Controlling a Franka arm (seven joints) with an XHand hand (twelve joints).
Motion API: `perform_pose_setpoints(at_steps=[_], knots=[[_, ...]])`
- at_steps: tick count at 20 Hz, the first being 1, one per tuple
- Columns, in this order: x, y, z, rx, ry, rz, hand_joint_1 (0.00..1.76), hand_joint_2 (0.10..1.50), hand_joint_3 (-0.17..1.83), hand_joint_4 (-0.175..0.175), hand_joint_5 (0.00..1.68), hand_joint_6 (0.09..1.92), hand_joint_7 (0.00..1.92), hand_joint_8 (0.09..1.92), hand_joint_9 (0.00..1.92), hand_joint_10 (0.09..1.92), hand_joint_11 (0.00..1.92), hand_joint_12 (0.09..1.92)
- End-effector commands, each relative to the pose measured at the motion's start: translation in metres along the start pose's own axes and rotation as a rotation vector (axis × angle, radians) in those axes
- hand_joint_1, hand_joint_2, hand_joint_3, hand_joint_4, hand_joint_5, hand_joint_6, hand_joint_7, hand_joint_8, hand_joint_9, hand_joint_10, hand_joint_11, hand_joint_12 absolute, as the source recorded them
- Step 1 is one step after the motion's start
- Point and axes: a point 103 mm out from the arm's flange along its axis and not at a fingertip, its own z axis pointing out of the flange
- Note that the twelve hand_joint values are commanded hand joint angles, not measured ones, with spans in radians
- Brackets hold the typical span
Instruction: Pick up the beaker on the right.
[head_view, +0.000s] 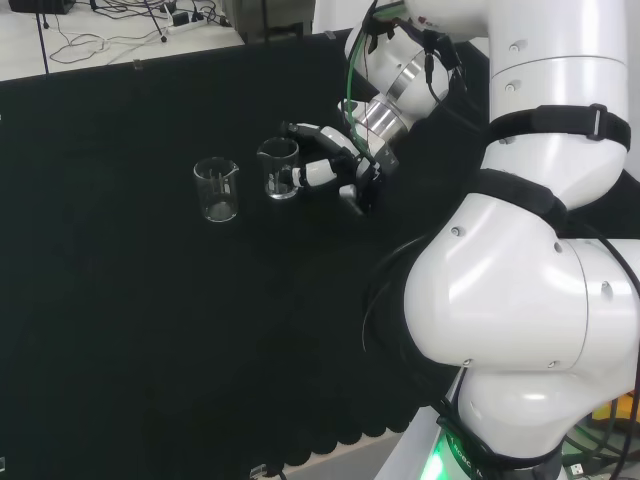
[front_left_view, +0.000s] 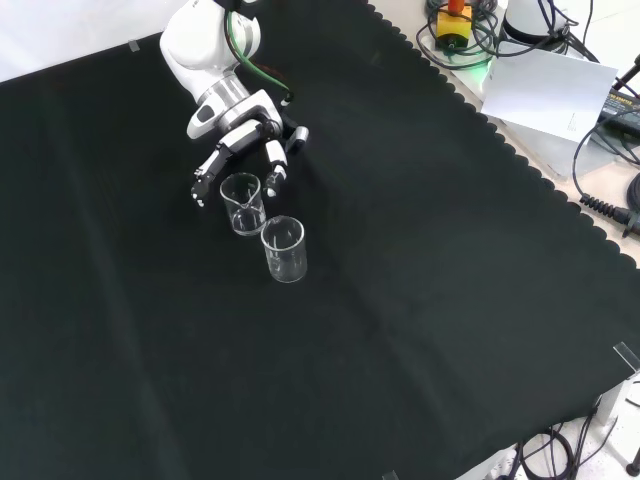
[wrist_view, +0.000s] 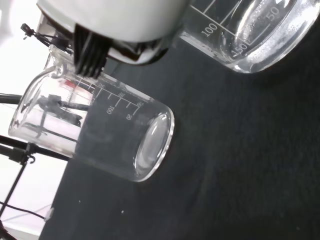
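hand spread around beaker

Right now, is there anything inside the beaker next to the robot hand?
The near beaker looks empty: clear glass with black cloth showing through. The robot hand has fingers on both sides of it. A thin film of clear liquid could not be told from here.

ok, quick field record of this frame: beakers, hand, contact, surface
beakers: two clear glass, both upright, apparently empty
near beaker: right one in head view, next to the hand
far beaker: left in head view, standing apart
hand: fingers spread either side of the near beaker, not closed on it
contact: cannot tell
surface: black cloth
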Motion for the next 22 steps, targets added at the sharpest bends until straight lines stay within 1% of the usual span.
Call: perform_pose_setpoints(at_steps=[1, 7, 10, 16, 19, 22], knots=[[0.0029, 0.0043, 0.0000, -0.010, 0.011, -0.015, 1.04, 0.47, 0.72, -0.031, 0.49, 0.09, 0.22, 0.63, 0.31, 0.63, 0.00, 1.31], [0.0048, 0.0068, 0.0020, -0.015, 0.030, -0.028, 1.05, 0.47, 0.72, -0.034, 0.51, 0.09, 0.28, 0.66, 0.35, 0.63, 0.00, 1.33], [0.0044, 0.0071, 0.0038, 0.001, 0.032, -0.024, 1.06, 0.47, 0.73, -0.037, 0.53, 0.09, 0.31, 0.67, 0.37, 0.63, 0.00, 1.34], [0.0008, 0.0080, 0.0079, -0.009, 0.044, -0.013, 1.06, 0.47, 0.73, -0.041, 0.55, 0.11, 0.33, 0.69, 0.38, 0.62, 0.00, 1.34], [-0.0002, 0.0086, 0.0087, -0.014, 0.055, -0.011, 1.06, 0.47, 0.74, -0.043, 0.53, 0.16, 0.30, 0.71, 0.38, 0.60, 0.00, 1.34], [0.0006, 0.0094, 0.0076, -0.018, 0.066, -0.022, 1.07, 0.47, 0.74, -0.047, 0.45, 0.31, 0.29, 0.73, 0.38, 0.60, 0.00, 1.34]])
